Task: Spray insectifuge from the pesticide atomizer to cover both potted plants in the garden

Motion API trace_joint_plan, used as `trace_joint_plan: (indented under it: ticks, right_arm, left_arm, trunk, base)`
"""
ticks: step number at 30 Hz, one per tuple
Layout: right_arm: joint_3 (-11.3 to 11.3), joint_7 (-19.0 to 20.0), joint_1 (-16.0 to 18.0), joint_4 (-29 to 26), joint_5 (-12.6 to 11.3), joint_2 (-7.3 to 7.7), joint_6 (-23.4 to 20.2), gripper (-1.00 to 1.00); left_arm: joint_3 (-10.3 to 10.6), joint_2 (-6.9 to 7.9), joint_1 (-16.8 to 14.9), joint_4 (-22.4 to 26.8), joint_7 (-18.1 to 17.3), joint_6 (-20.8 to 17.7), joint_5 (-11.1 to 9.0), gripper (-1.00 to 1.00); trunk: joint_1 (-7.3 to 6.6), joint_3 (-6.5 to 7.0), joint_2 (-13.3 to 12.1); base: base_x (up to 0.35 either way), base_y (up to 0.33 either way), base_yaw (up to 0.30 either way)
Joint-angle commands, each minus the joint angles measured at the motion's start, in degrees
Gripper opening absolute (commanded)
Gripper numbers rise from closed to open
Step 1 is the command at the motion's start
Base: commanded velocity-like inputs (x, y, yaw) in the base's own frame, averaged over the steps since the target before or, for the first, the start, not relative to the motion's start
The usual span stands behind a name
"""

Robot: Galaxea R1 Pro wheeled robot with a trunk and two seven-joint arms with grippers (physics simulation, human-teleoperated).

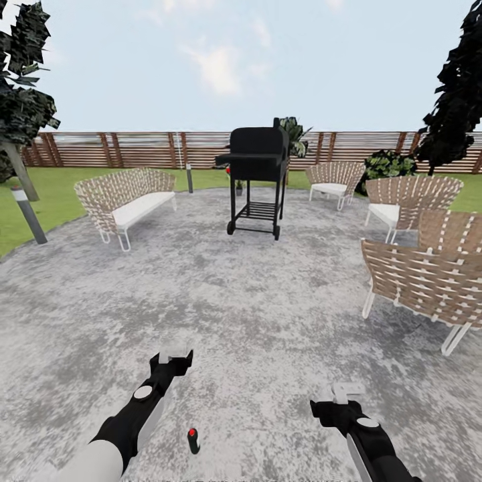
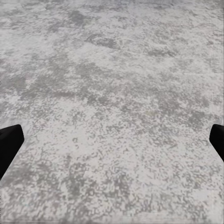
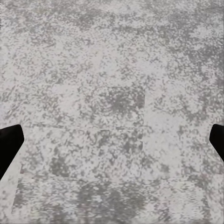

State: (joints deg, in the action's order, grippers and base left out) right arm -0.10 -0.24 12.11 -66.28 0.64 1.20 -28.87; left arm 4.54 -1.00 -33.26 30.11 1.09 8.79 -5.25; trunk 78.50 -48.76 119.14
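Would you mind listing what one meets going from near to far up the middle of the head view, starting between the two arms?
pesticide atomizer on the paving → open stretch of the paved patch → black grill on its wheeled stand → brown slatted fence → sky.

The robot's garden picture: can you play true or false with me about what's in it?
1. The pesticide atomizer stands on the grey paved patch between the two arms. True.
2. The left gripper is holding the atomizer. False: it is open and empty.
3. A black barbecue grill stands on the far side of the paving. True.
4. The right gripper is shut on a chair. False: it is open over bare paving.
5. The wicker sofa with a white cushion is tipped over. False: it stands upright.
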Motion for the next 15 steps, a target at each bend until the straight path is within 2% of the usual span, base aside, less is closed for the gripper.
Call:
trace_joint_plan:
  ticks: [1, 15]
  right_arm:
    - [0.0, 0.0, 0.0, -0.1, 0.1, 0.02, -0.3, 1.0]
    - [0.0, 0.0, 0.0, -0.1, 0.0, 0.01, -0.3, 1.0]
  left_arm:
    - [0.3, 0.04, 0.0, -0.1, 0.1, 0.2, -0.6, 1.0]
    - [0.3, 0.04, 0.0, -0.1, 0.1, 0.2, -0.5, 1.0]
  trunk:
    - [0.22, -0.32, 0.4]
    - [3.29, -4.04, 6.1]
  base:
    - [0.0, 0.0, 0.09]
    - [0.0, 0.0, 0.018]
